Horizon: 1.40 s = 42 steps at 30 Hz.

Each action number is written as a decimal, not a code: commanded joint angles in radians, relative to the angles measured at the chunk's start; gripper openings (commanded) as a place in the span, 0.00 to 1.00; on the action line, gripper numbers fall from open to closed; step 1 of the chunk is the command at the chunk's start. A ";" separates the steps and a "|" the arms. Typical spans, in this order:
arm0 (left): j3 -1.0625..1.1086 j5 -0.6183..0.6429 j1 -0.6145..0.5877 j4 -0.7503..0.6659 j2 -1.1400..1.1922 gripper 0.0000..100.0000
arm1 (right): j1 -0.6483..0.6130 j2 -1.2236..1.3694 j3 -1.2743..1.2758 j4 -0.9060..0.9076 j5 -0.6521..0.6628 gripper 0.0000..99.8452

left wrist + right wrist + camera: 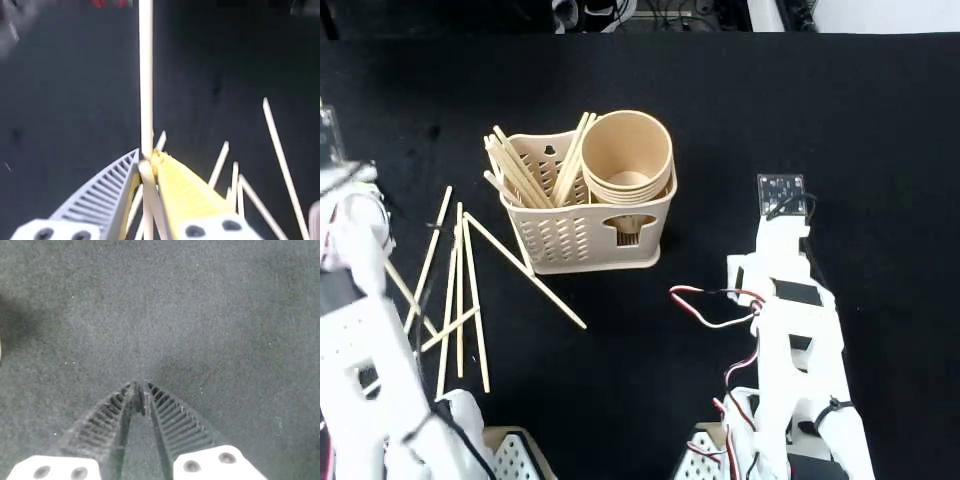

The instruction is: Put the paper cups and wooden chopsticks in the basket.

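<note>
High view: the basket (582,240) on the counter (840,120) holds stacked paper cups (627,155) and several chopsticks (520,167); loose chopsticks (459,290) lie beside it.
Left wrist view: the left fingers (182,187) grip two chopsticks (146,75).
Right wrist view: the right fingers (172,420) are closed and empty, over the counter.

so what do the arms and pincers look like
Both arms are white blocky plastic, the left arm and the right arm. Red, white and black cables loop out beside the right one, which carries a dark square board. The left pincer has one grey ribbed finger and one yellow; the right pincer has two dark ribbed fingers on white bases.
</note>
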 commanded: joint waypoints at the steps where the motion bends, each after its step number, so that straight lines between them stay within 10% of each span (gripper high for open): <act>1: 0.058 0.005 0.036 -0.135 -0.157 0.03 | -0.009 -0.004 -0.005 -0.011 -0.005 0.01; 11: 0.147 0.020 0.193 -0.319 -0.483 0.03 | -0.008 -0.004 -0.005 -0.011 -0.005 0.01; 19: 0.127 0.321 0.343 -0.325 -0.703 0.03 | -0.009 -0.004 -0.005 -0.011 -0.005 0.01; 28: 0.177 0.450 0.604 -0.325 -0.572 0.07 | -0.008 -0.004 -0.005 -0.011 -0.005 0.01; 42: 0.186 0.456 0.616 -0.555 -0.247 0.04 | -0.006 -0.004 -0.005 -0.011 -0.005 0.01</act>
